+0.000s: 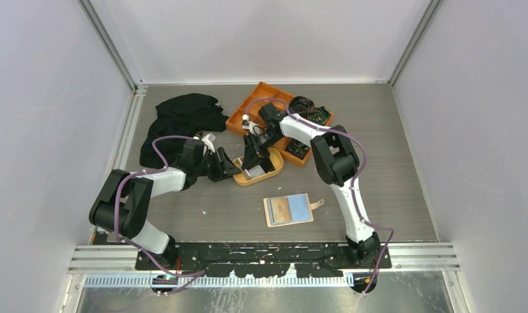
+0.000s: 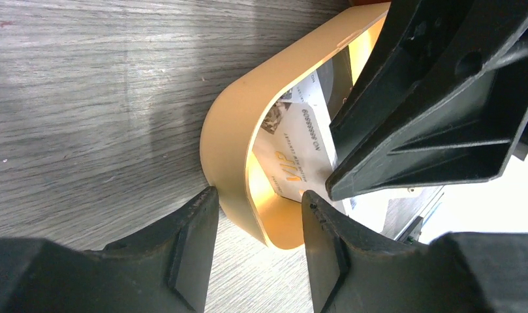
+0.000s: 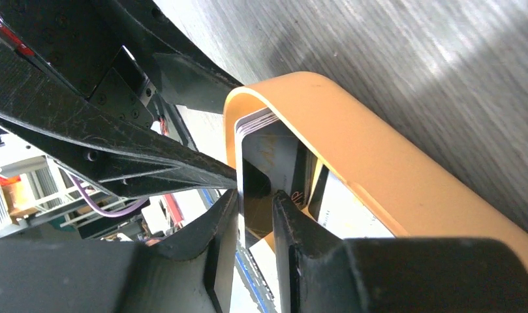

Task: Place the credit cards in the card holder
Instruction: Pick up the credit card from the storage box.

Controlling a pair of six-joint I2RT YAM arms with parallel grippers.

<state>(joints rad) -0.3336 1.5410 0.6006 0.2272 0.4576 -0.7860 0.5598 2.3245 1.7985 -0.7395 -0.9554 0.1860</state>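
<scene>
The card holder (image 1: 282,212) lies open and flat on the table near the front, with a tan card (image 1: 301,207) on its left half. The other credit cards lie in the oval orange dish (image 1: 269,173). My right gripper (image 1: 251,166) reaches down into the dish. In the right wrist view it (image 3: 254,195) is part open at the upright edge of a black card (image 3: 256,189). My left gripper (image 1: 232,168) is at the dish's left end. In the left wrist view it (image 2: 258,195) is open and straddles the dish's end wall (image 2: 228,143). A white VIP card (image 2: 294,143) lies inside.
A large orange divided tray (image 1: 253,104) with dark items stands behind the dish. A black cloth (image 1: 179,120) lies at the back left. More white cards (image 3: 346,215) lie in the dish (image 3: 365,156). The two grippers are almost touching over the dish.
</scene>
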